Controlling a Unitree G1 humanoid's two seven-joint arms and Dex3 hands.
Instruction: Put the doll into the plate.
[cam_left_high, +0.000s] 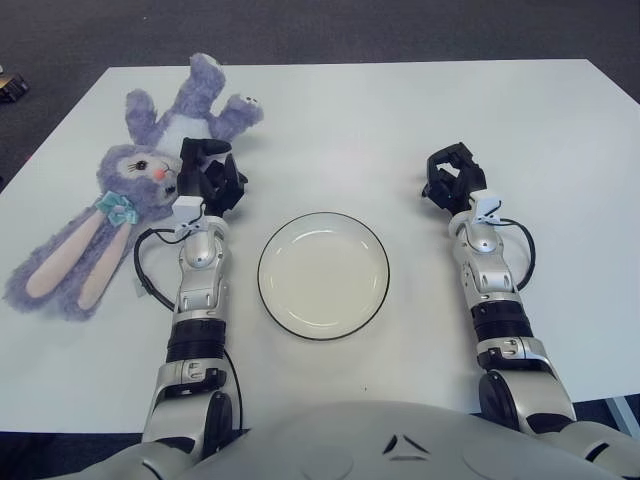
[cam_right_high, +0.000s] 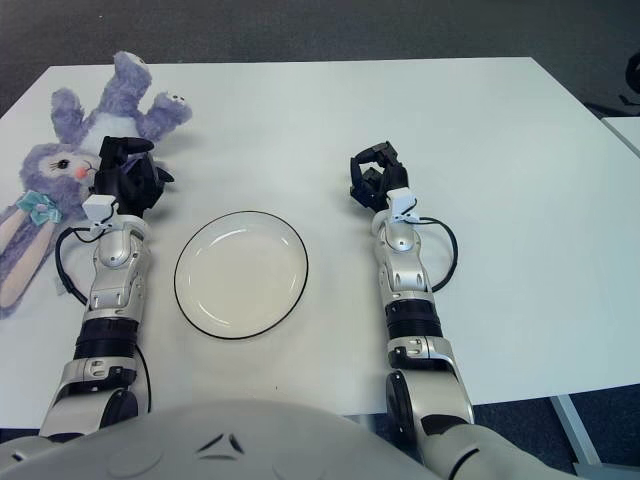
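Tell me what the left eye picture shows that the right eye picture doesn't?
Only the left eye view shows the fluffy purple bunny doll whole, with both long pink-lined ears, plus a small dark object on the floor at the left edge.

Only the right eye view shows a dark object at the far right.

Both show the round white plate with a dark rim, nothing in it, the left hand beside the doll's body, and the right hand right of the plate, holding nothing.

Left hand (cam_right_high: 128, 178) beside the doll (cam_right_high: 70, 150); plate (cam_right_high: 241, 273) empty; right hand (cam_right_high: 375, 178) idle.
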